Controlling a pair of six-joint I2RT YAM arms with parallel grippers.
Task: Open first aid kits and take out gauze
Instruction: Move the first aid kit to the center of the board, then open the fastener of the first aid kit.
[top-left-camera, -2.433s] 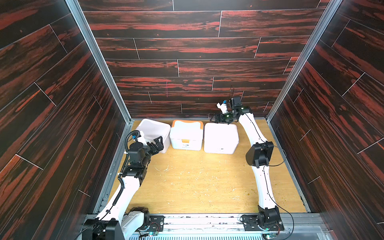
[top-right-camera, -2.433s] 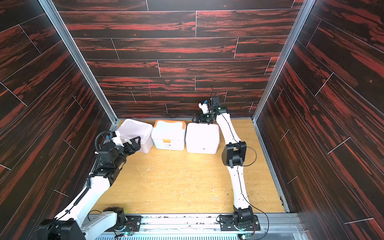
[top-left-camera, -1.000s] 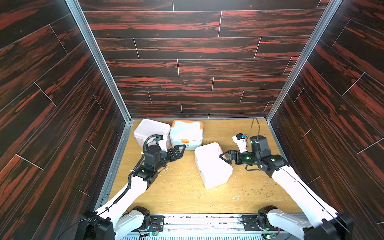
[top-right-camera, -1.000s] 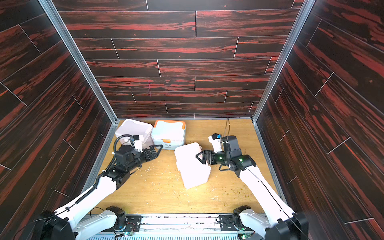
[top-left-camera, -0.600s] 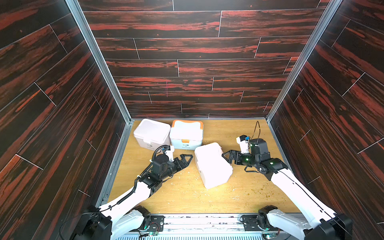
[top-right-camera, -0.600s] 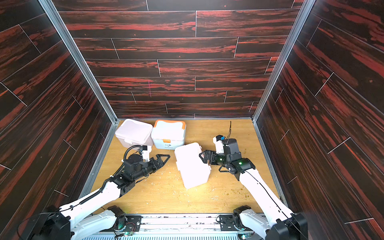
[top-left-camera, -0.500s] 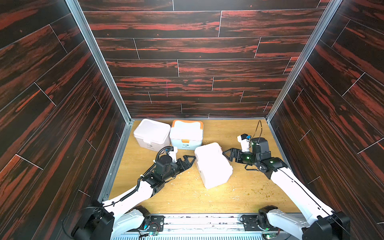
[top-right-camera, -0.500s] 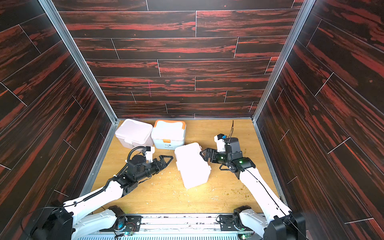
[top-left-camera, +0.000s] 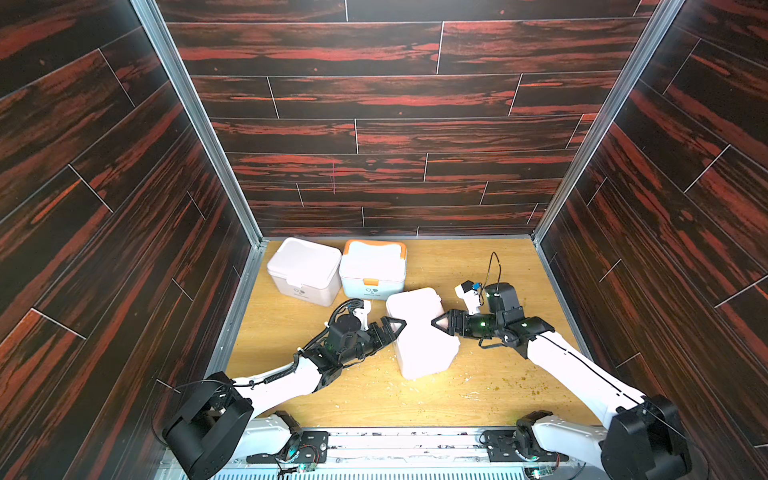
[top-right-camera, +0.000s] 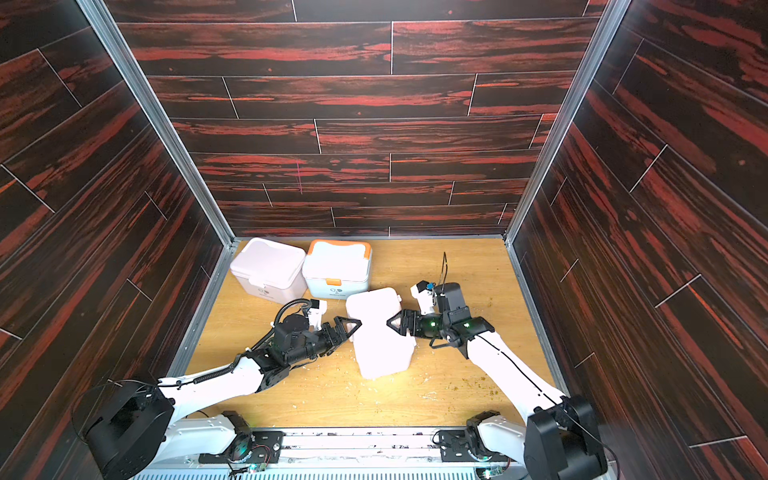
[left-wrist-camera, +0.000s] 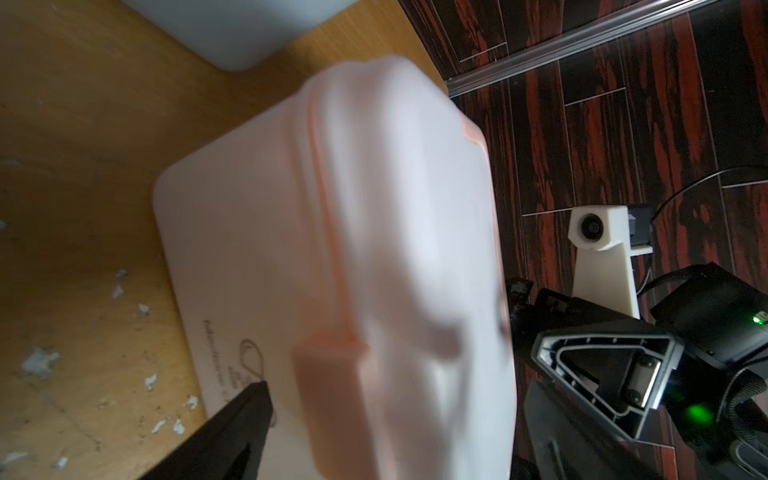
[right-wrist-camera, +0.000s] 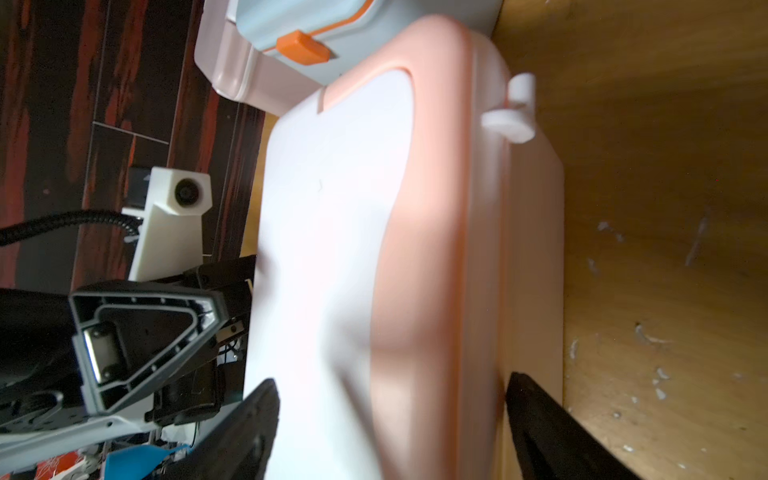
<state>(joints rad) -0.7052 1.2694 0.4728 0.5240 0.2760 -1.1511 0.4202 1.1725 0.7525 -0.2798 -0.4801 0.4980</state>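
A pinkish-white first aid kit (top-left-camera: 419, 332) stands skewed mid-table with its lid down; its latch tab (left-wrist-camera: 328, 374) shows in the left wrist view. My left gripper (top-left-camera: 395, 328) is open at the kit's left side, with that front corner between its jaws. My right gripper (top-left-camera: 440, 326) is open on the opposite side. One of its fingers (right-wrist-camera: 257, 415) lies over the lid and the other sits by the hinge wall. Two more shut kits stand at the back left, one white (top-left-camera: 303, 270) and one pale blue with orange trim (top-left-camera: 372, 268). The gauze is hidden.
Dark wood walls close in the left, back and right of the wooden table (top-left-camera: 478, 386). Small white crumbs (top-left-camera: 465, 380) are scattered near the middle kit. A metal rail (top-left-camera: 374, 440) with both arm bases runs along the front edge.
The kit that stood in the back row now sits mid-table. Over the last second my left arm swung right to the kit's left side. My right gripper edged onto the kit, its jaws still open.
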